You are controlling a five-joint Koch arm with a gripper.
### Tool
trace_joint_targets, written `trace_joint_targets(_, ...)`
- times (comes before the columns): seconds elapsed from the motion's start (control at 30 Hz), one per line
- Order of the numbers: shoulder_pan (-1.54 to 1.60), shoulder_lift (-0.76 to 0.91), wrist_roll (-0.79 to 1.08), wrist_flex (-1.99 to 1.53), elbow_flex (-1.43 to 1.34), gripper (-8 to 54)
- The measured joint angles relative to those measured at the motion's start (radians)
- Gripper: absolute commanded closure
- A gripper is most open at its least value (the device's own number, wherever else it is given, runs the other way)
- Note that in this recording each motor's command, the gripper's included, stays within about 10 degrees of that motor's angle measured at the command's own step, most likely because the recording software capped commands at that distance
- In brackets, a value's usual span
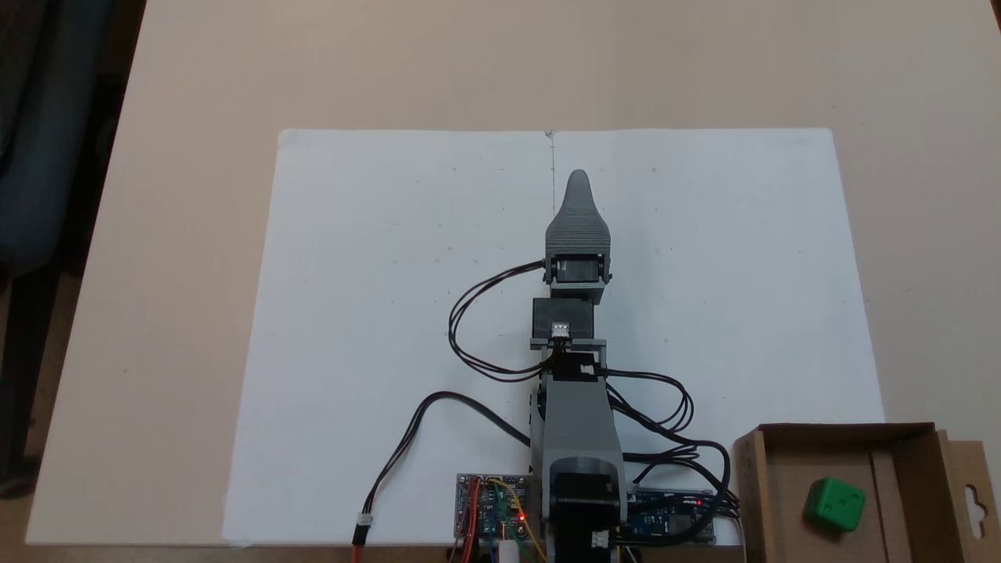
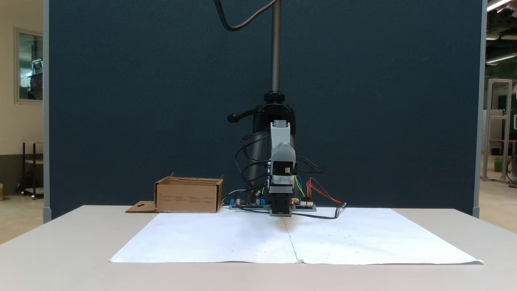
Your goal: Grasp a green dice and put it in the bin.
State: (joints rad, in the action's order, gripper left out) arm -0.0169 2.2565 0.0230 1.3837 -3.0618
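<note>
We take this for a lab or workshop hall: a dark blue partition panel (image 2: 161,101) behind the beige table (image 2: 60,250), exposed circuit boards (image 1: 493,508), ceiling strip lights (image 2: 499,5) and metal frames (image 2: 499,129) beyond.

You can read no text in either fixed view. The bin (image 2: 189,196), left of centre in the frame, carries a few lines of small dark print on its facing wall (too small to make out), and no brand, number or sign is legible anywhere else.
</note>
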Motion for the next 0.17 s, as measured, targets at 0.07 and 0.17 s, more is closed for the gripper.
trace_joint_targets(0.07, 0.000, 0.000, 0.000, 0.029, 0.000, 1.0)
trace_joint_targets(0.17, 0.000, 0.000, 0.000, 0.069, 0.000, 1.0)
